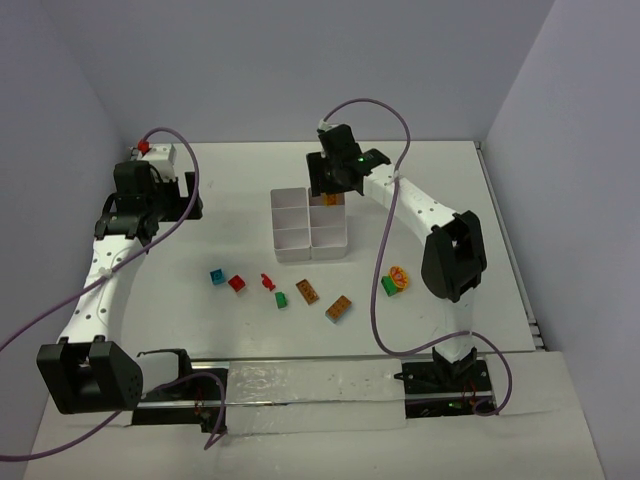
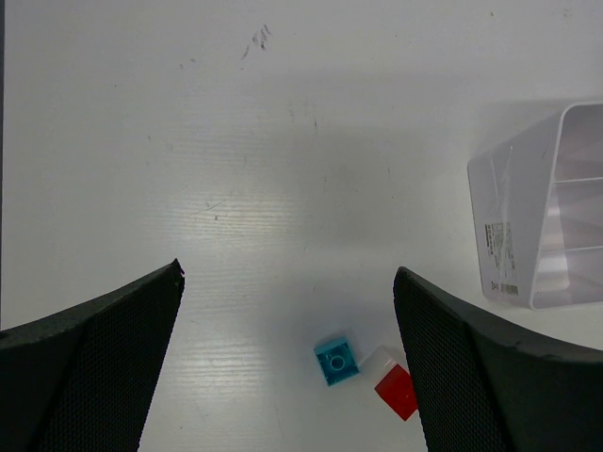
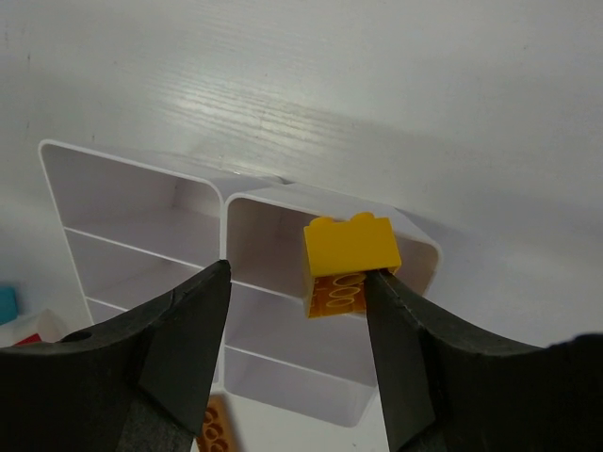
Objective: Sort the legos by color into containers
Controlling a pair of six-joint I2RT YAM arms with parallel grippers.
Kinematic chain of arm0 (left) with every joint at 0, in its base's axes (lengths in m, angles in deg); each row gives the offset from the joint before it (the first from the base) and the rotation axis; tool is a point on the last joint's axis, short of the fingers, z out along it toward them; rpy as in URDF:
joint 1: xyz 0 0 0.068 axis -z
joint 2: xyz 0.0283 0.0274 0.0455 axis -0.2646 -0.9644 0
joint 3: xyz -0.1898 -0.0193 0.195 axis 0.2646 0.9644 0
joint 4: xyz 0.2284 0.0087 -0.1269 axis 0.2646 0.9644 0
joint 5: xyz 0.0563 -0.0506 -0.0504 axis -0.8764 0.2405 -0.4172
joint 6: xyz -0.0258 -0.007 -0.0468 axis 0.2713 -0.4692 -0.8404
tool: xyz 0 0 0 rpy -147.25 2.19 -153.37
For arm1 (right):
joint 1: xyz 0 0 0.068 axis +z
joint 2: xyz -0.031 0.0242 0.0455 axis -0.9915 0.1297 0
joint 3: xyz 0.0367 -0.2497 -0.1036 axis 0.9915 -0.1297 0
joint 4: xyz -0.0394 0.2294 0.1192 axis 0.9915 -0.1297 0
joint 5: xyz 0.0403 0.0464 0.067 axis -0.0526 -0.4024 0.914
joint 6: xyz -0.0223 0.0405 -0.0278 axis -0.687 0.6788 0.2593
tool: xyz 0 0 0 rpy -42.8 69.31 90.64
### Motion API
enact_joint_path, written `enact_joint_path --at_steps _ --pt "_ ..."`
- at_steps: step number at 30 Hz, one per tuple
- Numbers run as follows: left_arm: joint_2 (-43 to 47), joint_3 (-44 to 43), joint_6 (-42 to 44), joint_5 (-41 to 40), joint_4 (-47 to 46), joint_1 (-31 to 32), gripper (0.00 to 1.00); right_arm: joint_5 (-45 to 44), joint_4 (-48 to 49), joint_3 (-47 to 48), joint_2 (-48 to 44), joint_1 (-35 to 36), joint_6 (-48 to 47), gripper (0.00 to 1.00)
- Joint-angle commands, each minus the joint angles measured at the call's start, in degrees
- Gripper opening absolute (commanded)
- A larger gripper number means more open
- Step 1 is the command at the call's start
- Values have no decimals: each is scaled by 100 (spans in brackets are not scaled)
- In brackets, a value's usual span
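Note:
My right gripper hangs over the far right compartment of the white tray. Its jaws are wide apart. A yellow brick with an orange-brown underside rests against the right finger only, above that compartment, and shows in the top view. My left gripper is open and empty above the table. A teal brick and a red brick lie below it near its right finger. The tray's corner shows at the right.
On the table in front of the tray lie a small red piece, a green brick, two orange-brown bricks, a green brick and an orange-yellow piece. The white part with a red top at the back left is part of my left arm's wrist.

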State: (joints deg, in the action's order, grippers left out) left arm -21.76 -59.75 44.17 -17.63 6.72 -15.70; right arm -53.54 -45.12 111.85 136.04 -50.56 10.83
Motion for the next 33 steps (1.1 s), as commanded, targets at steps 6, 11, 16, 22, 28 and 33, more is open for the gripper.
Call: enact_joint_path --at_steps 6,11,16,22,28,33 --pt "70 -64 -2 -36 -278 -8 99 176 676 -426 -832 52 -141 53" --pt "51 -140 5 -38 -255 -13 99 -119 768 -413 -743 53 -177 40" --pt "62 -158 38 -47 -223 -14 99 -309 750 -407 -701 62 -223 47" --pt "66 -97 50 -42 -249 -17 99 -559 48 -7 -589 68 -83 74" --pt "-15 -122 -9 -1 -279 -15 99 -474 -137 127 -333 62 -2 76" --pt "7 -123 6 -36 -261 -11 99 -448 -293 443 31 53 36 74"
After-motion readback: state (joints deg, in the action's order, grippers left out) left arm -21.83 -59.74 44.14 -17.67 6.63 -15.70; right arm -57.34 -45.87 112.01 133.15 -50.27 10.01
